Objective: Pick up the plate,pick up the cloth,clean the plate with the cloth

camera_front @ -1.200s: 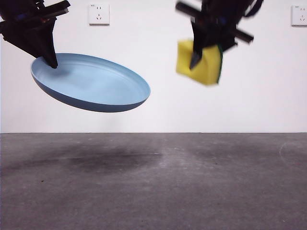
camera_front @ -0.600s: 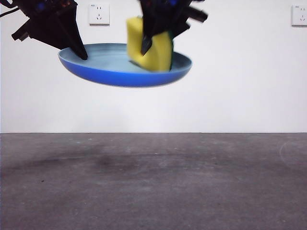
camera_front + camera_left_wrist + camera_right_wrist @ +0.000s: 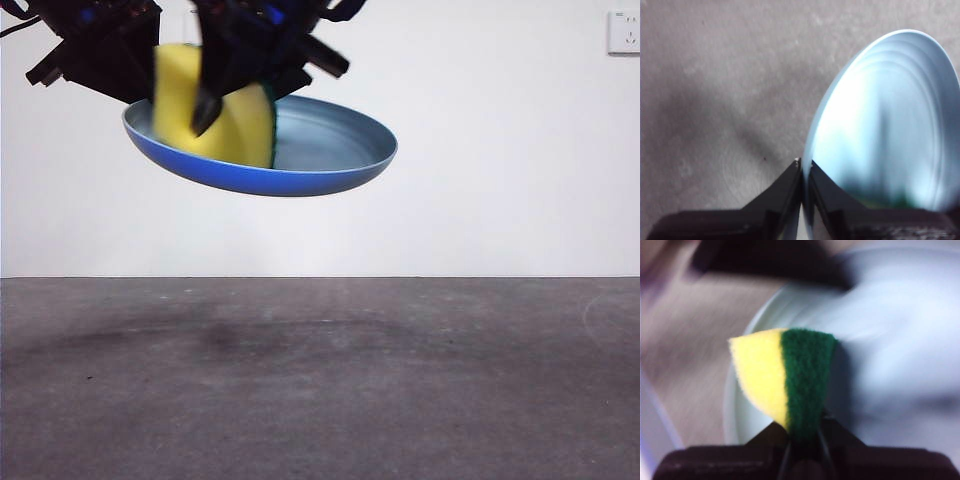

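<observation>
Now the cloth (image 3: 215, 115) has slid across the plate (image 3: 330, 150).

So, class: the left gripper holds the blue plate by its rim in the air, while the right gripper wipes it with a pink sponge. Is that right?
Not quite: the cloth is a yellow sponge with a dark green layer, not pink, as the right wrist view shows. The rest stands: the left gripper holds the plate by its rim in the air, and the right gripper presses the cloth into it.
</observation>
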